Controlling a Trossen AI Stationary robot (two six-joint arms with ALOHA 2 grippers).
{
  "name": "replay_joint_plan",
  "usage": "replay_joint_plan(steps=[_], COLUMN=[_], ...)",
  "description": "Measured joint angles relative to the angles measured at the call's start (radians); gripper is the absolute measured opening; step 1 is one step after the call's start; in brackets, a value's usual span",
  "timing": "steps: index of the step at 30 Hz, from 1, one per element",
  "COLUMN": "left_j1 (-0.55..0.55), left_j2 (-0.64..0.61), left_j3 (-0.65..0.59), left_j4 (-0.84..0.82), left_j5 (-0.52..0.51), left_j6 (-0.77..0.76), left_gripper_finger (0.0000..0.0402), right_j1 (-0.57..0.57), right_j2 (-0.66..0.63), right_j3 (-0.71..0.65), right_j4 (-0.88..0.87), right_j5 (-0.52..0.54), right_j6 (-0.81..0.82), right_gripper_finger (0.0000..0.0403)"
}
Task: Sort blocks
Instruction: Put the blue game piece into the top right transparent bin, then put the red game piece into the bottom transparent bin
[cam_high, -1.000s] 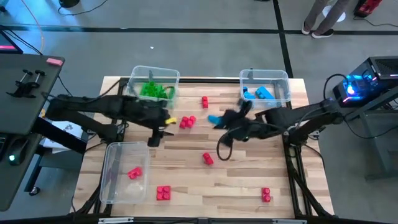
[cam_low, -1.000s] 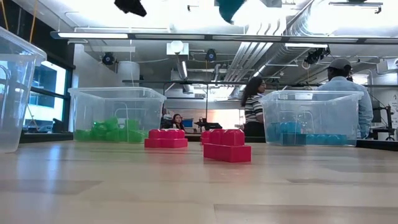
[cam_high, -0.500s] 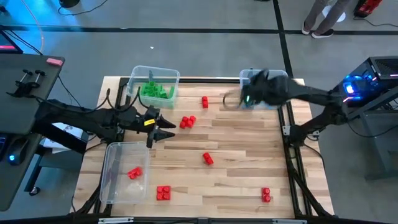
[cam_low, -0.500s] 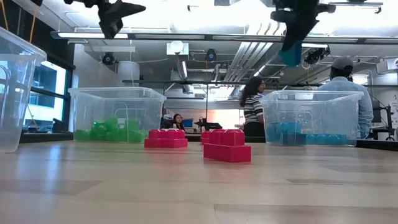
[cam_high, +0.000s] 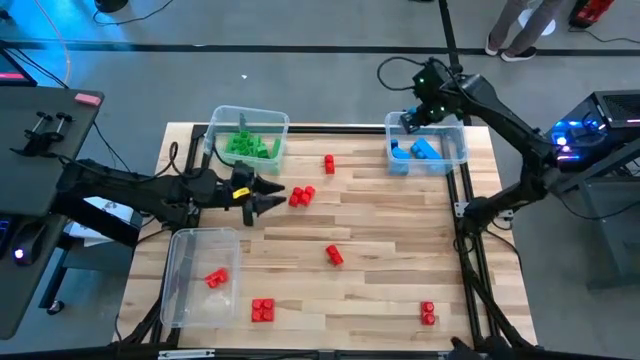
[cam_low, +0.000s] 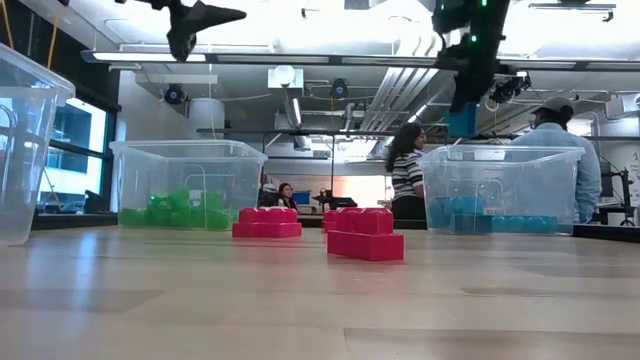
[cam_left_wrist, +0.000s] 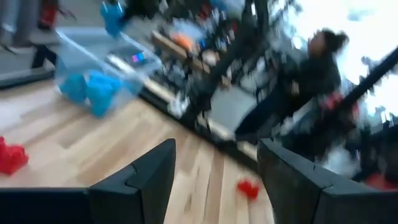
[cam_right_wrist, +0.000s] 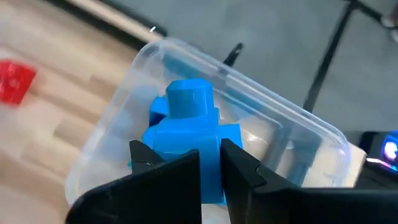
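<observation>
Since a second ago the right arm has swung from the middle of the surface (cam_high: 400, 250) up to the far right corner, and its right gripper (cam_high: 412, 117) now hangs over the clear bin (cam_high: 455, 140) that holds blue blocks (cam_high: 420, 150). Its fingers (cam_right_wrist: 165, 171) are clenched on a blue block (cam_right_wrist: 189, 143), which the right wrist view shows directly above that bin's open top; in the low view the same block (cam_low: 461, 120) hangs just above the bin's rim. The left arm has drawn back slightly toward the left edge, and the left gripper (cam_high: 262, 199) hovers above the boards just short of a pair of red blocks (cam_high: 302, 196), beside the bin of green blocks (cam_high: 250, 146). Its fingers (cam_left_wrist: 140, 180) are spread apart and hold nothing. More red blocks are scattered over the surface: one near the far edge (cam_high: 329, 163), one in the middle (cam_high: 334, 256), a cluster at the near edge (cam_high: 262, 310) and another at the near right (cam_high: 428, 314). One red block (cam_high: 216, 278) lies inside the near-left bin (cam_high: 180, 300). In the low view people stand in the room beyond the bins
</observation>
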Motion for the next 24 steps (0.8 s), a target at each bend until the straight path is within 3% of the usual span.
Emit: replay_joint_plan(steps=[3,7,12,18,24], left_j1=[0.000,0.000,-0.009,0.006,0.047], left_j2=[0.000,0.000,0.000,0.000,0.000], left_j3=[0.000,0.000,0.000,0.000,0.000], left_j4=[0.070,0.160,0.202,0.197,0.196], left_j5=[-0.091,-0.172,-0.177,-0.177,-0.149], left_j6=[-0.019,-0.054,-0.083,0.028,0.126], left_gripper_finger=[0.0213,0.0213,0.0213,0.0213,0.0213], right_j1=[-0.033,-0.084,-0.131,-0.130,-0.105], right_j2=[0.040,0.088,0.122,0.109,0.059], right_j3=[0.000,0.000,0.000,0.000,0.000], right_j4=[0.003,0.015,-0.028,-0.085,-0.189], right_j5=[-0.064,-0.084,-0.139,-0.145,-0.234], right_j6=[-0.118,-0.150,-0.159,-0.153,-0.067], right_gripper_finger=[0.0001,0.0018,0.0082,0.0166,0.0205])
